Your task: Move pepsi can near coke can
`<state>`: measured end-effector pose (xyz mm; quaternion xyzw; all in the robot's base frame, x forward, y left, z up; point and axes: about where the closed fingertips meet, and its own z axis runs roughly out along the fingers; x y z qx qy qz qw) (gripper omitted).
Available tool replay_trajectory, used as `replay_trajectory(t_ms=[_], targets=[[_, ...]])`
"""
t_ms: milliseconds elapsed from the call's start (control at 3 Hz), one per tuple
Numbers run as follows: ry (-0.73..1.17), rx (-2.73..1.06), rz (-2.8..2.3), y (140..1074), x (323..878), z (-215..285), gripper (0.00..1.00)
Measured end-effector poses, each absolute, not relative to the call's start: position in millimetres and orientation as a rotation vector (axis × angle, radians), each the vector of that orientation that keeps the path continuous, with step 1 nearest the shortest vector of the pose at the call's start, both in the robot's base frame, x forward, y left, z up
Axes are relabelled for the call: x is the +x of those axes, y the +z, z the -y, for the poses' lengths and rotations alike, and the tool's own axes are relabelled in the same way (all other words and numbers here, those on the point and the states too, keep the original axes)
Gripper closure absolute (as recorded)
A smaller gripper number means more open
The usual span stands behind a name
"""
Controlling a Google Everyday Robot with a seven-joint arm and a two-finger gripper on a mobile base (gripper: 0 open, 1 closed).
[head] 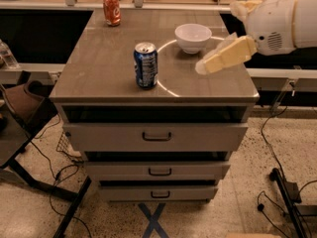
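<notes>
A: Left to right, pls. What's far left?

B: 1 dark chair [22, 105] beside the unit, w/ black cables [47, 155] on the speckled floor under it.

A: Then the unit?

B: 1 grey cabinet w/ a flat brown-grey top [94, 78] and 3 drawers [156, 136] stacked at the front, 1 dark handle each.

A: Cans, how many?

B: 2. The red-orange aluminium coke can [111, 9], white lettering, stands upright at the back-left corner of the top. The dark blue aluminium pepsi can [145, 65], silver lid, stands upright nr the front, a bit left of centre. They're well apart. Nothing is touching the pepsi can.

A: Anything else up there?

B: 1 round white bowl [193, 36], right of centre twd the back, upright. A thin pale arc [166, 86] curves on the top from the bowl's left side round to just right of the pepsi can.

A: And the claw?

B: 1 cream-coloured gripper [208, 65] on a white arm [282, 21] coming in from the right edge. It's over the right part of the top, in front and to the right of the bowl, right of the pepsi can, w/ a clear gap to the can. Apart or together? Apart.

A: Floor?

B: 1 blue tape X [153, 221] in front of the cabinet base.
</notes>
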<state>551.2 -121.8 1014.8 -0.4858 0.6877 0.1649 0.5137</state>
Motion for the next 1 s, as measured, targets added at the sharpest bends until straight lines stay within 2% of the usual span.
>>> replay_trajectory(t_ms=[1000], targets=[[0.577, -1.048, -1.639, 962, 625, 36, 0.0]])
